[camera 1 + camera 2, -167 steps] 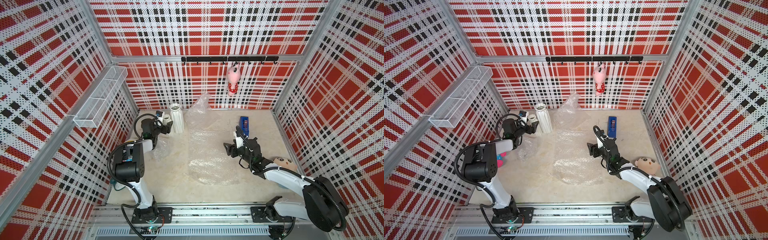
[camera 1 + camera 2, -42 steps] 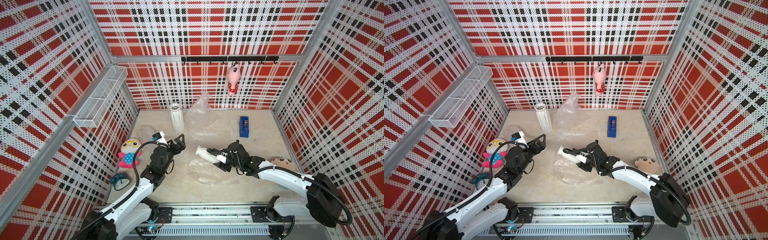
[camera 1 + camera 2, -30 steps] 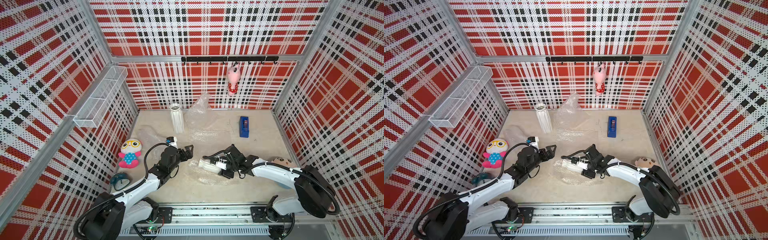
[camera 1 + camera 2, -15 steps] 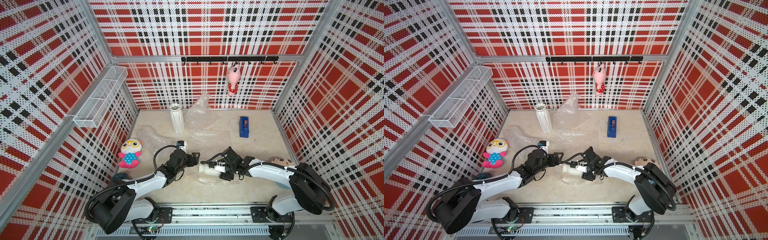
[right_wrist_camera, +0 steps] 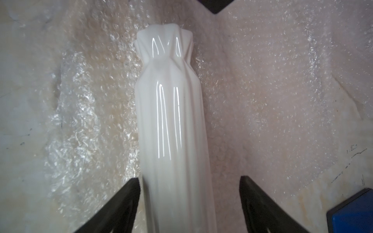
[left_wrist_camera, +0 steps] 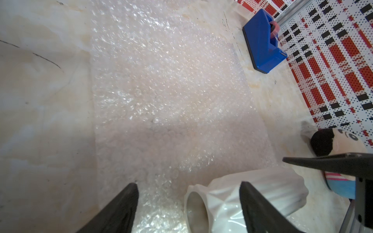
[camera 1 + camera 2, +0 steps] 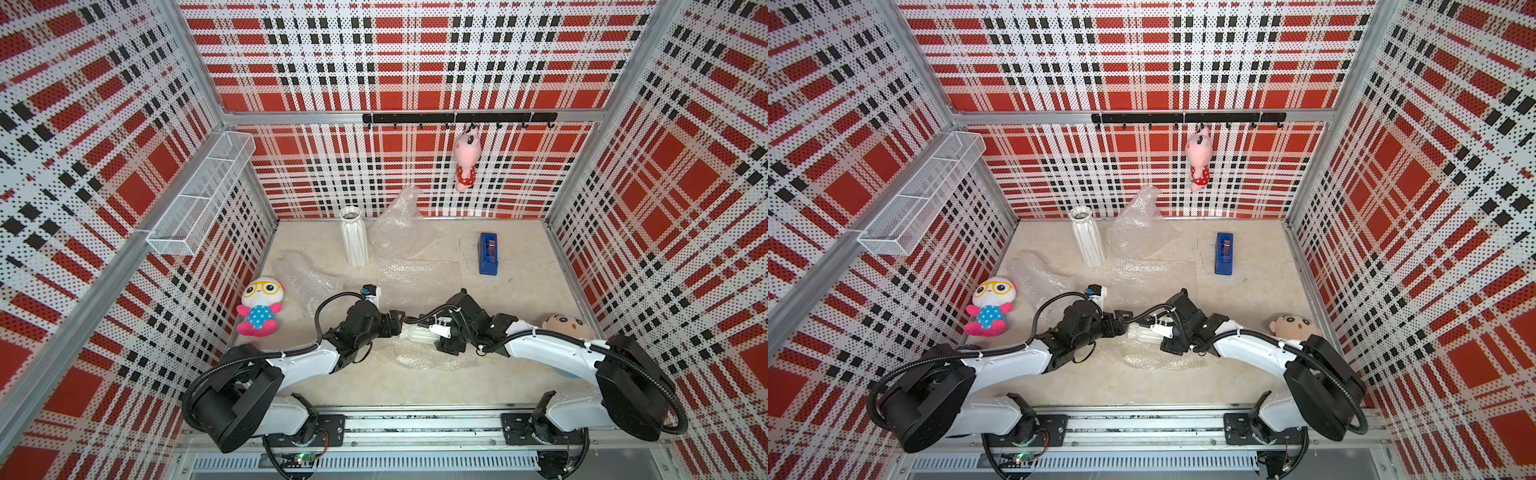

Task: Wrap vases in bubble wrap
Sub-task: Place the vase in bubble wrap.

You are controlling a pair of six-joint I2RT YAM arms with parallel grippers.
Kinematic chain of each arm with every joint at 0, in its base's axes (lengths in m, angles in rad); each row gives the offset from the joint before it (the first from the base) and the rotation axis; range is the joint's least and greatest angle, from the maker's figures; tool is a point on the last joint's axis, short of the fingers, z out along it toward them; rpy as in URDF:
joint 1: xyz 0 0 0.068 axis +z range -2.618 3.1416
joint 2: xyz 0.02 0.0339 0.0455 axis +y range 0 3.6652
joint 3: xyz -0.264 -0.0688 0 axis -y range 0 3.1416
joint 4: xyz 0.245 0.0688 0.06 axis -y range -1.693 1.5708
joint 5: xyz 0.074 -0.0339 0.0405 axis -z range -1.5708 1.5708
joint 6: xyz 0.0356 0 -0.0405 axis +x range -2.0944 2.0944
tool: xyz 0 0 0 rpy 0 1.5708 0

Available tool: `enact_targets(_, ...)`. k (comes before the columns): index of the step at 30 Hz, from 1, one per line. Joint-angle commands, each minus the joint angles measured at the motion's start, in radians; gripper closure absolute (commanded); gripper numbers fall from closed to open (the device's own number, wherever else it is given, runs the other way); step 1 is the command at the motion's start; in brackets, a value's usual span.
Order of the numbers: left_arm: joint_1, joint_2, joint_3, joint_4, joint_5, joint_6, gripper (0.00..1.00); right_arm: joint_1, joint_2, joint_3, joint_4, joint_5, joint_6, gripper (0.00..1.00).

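Lying unwrapped on the bubble wrap point(image 7: 415, 278), the short vase point(image 7: 417, 332) sits between left hand point(image 6: 187, 183) and right hand point(image 5: 189, 177), both spread; the taller vase point(image 7: 353, 241) stands bare.

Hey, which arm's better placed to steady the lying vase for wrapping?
Right, probably. The right arm's open fingers straddle the lying vase's body on the bubble wrap; the left fingers sit only at its mouth end.

This is a robot test booth in a lab: red, black and white plaid perforated wall panels point(image 7: 395, 62) in aluminium framing point(image 7: 291, 118) enclose a beige marbled tabletop point(image 7: 519, 299). Two white-and-black robot arms point(image 7: 303, 365) are mounted on a metal rail point(image 7: 415, 424).
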Motion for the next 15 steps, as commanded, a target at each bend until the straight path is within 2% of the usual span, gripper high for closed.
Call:
enact_targets(1,-0.03,0.014,0.04,0.003,0.023,0.025,0.18,0.016,0.023,0.002,-0.003,0.01,-0.011,0.19)
enact_targets(3,-0.04,0.008,0.029,0.002,0.017,0.005,0.18,0.019,0.004,-0.002,0.008,0.034,0.016,0.17)
enact_targets(6,-0.066,0.0,0.019,0.002,0.007,-0.013,0.15,0.019,-0.077,-0.033,0.067,-0.007,0.094,0.15)
enact_targets(10,-0.076,0.014,0.014,-0.011,-0.001,-0.044,0.14,0.02,-0.182,-0.088,0.167,-0.063,0.293,0.15)
enact_targets(12,-0.078,0.014,0.009,-0.013,0.006,-0.05,0.14,0.019,-0.249,-0.147,0.233,-0.052,0.446,0.16)
enact_targets(15,-0.095,0.016,0.015,-0.026,0.008,-0.05,0.14,0.019,-0.327,-0.216,0.27,0.075,0.742,0.21)
